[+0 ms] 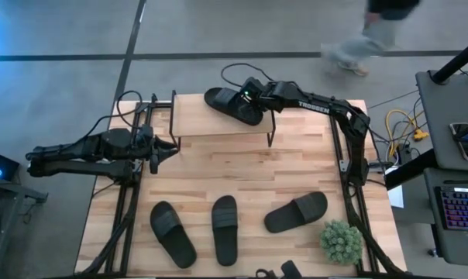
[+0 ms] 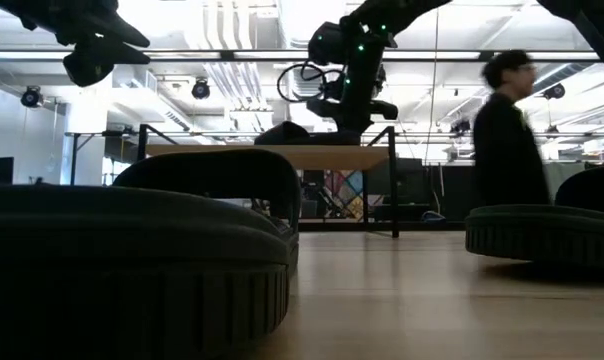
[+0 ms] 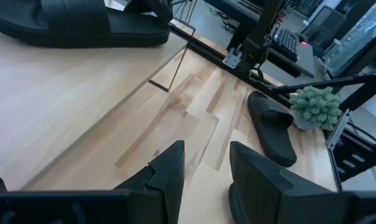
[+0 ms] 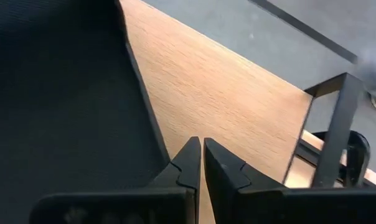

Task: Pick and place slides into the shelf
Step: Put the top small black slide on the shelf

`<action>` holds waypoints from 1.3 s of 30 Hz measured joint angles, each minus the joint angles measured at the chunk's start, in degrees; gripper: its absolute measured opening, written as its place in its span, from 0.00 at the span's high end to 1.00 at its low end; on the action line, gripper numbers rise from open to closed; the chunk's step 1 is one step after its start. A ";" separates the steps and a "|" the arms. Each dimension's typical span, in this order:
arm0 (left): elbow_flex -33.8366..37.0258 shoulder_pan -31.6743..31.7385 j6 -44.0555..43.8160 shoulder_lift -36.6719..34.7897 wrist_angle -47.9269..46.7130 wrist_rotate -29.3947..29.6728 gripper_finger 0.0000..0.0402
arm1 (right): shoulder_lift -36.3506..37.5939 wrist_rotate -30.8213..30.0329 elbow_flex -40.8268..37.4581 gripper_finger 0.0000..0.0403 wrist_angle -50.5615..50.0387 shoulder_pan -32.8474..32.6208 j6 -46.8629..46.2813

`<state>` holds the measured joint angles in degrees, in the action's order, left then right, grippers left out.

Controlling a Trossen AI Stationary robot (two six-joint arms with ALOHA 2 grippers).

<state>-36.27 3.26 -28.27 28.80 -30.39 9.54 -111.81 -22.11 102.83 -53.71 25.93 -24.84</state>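
Note:
One black slide (image 1: 232, 105) lies sole-down on the shelf's (image 1: 211, 124) light plank top at the table's far side. It also shows in the low view (image 2: 282, 132). My right gripper (image 1: 253, 93) hovers at that slide's right side, shut; in its wrist view (image 4: 202, 155) the shut fingers sit over the plank (image 4: 238, 106), right beside the slide's edge (image 4: 147, 124). Three more slides (image 1: 173, 232) (image 1: 225, 229) (image 1: 296, 211) rest on the table near its near edge. My left gripper (image 1: 168, 147) waits open near the shelf's left legs, above the table (image 3: 203, 168). My right gripper comes slanting down from the table's right, with its shut fingers (image 4: 191, 158) against or just off the side edge of the slide's sole (image 4: 157, 146) on the shelf. Whether they touch it, I cannot tell. Nothing shows between the fingers.
A small green plant (image 1: 341, 240) stands at the table's near right corner, beside the rightmost slide. The shelf's thin black legs (image 1: 270, 139) stand on the table's far half. Bare wood (image 1: 234, 174) lies between shelf and slides. A person (image 2: 507, 150) walks beyond the far edge.

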 joint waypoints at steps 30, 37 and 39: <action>0.02 -0.02 0.12 0.72 -0.02 1.91 0.72 | 1.02 1.90 0.85 0.97 -0.66 -5.57 4.85; 0.02 -0.02 0.12 0.72 -0.02 1.90 0.72 | 1.07 8.04 1.57 0.97 -4.09 -2.86 4.74; 0.02 -0.01 0.12 0.72 -0.02 1.90 0.72 | 1.07 11.37 1.57 0.97 -4.92 -2.51 4.69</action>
<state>-36.25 3.25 -28.14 29.52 -30.42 11.44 -110.74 -10.74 104.40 -58.62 23.42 -20.15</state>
